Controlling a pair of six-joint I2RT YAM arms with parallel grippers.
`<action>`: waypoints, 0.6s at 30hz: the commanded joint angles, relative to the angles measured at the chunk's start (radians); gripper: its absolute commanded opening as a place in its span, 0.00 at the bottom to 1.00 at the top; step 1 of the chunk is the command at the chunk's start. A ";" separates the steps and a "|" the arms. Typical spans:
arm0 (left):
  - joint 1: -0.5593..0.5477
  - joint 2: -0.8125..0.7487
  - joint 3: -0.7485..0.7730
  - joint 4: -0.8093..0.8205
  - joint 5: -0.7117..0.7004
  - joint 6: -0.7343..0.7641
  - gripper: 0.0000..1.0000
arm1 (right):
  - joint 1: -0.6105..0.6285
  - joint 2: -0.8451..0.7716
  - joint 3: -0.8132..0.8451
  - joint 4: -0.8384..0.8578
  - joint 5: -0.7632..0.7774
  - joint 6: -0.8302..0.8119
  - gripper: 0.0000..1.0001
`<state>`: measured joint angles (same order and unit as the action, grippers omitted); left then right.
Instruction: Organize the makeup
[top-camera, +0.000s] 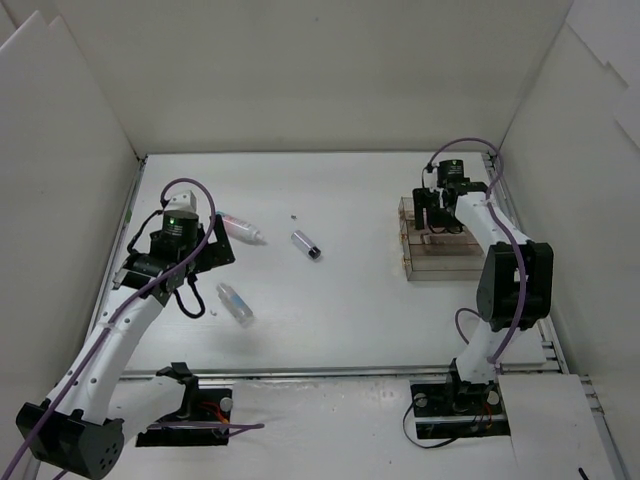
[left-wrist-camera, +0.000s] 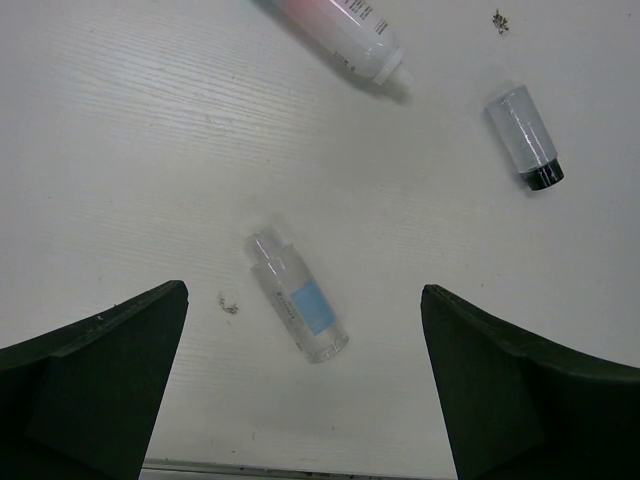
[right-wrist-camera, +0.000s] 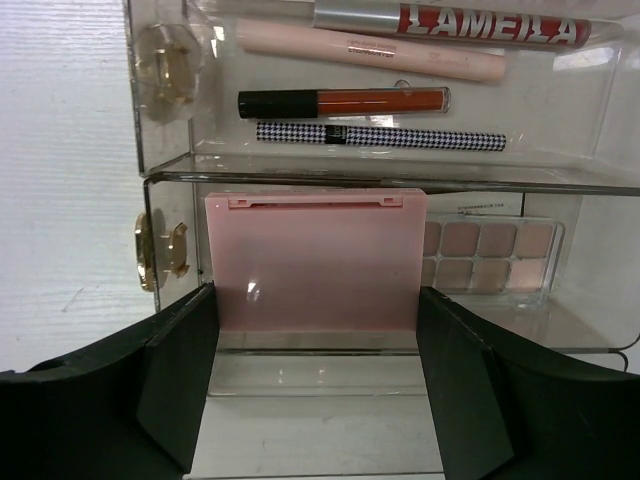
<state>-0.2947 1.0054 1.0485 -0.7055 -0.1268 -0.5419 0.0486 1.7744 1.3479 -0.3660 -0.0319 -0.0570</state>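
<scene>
The left end effector (left-wrist-camera: 302, 295), fingers wide apart, hangs over the blue-labelled clear bottle (left-wrist-camera: 297, 310) lying on the worktop (left-wrist-camera: 120, 150). It should descend squarely and close across the body, not the cap. The right end effector (right-wrist-camera: 318, 300) looks clamped on the pink square case (right-wrist-camera: 315, 260) inside the acrylic organizer (right-wrist-camera: 400, 180). Whether the case rests on its shelf is unclear. The pink bottle (left-wrist-camera: 340, 25) is cut off.
</scene>
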 joint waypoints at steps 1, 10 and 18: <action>-0.006 -0.025 0.035 0.029 -0.005 0.003 0.98 | -0.026 0.000 0.016 0.048 -0.025 -0.017 0.14; -0.006 -0.028 0.036 0.020 -0.005 0.005 0.98 | -0.035 0.003 -0.013 0.049 -0.048 0.011 0.47; -0.006 -0.014 0.036 0.020 -0.004 -0.009 0.98 | -0.035 -0.055 -0.027 0.048 -0.013 0.025 0.65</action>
<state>-0.2947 0.9878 1.0485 -0.7078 -0.1272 -0.5426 0.0189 1.7958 1.3163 -0.3447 -0.0601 -0.0486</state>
